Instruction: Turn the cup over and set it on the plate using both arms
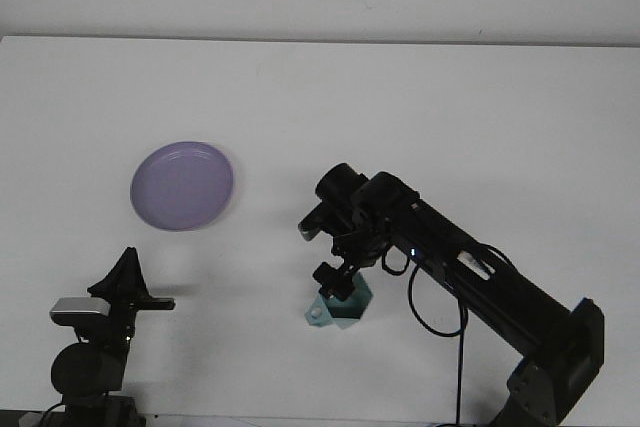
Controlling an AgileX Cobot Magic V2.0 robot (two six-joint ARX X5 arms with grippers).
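Observation:
A pale teal cup (335, 309) lies tipped at the table's front centre, its round end facing front-left. My right gripper (338, 285) reaches down from the right arm and is wide open just above the cup. The purple plate (182, 185) rests flat at the left of the table, well away from the cup. My left gripper (128, 277) stays low at the front left corner, its fingers pressed together into a point, holding nothing.
The right arm's black links and cable (480, 292) stretch from the front right corner toward the centre. The left arm's base (88, 367) sits at the front left edge. White tabletop (420, 117) spans the back and right.

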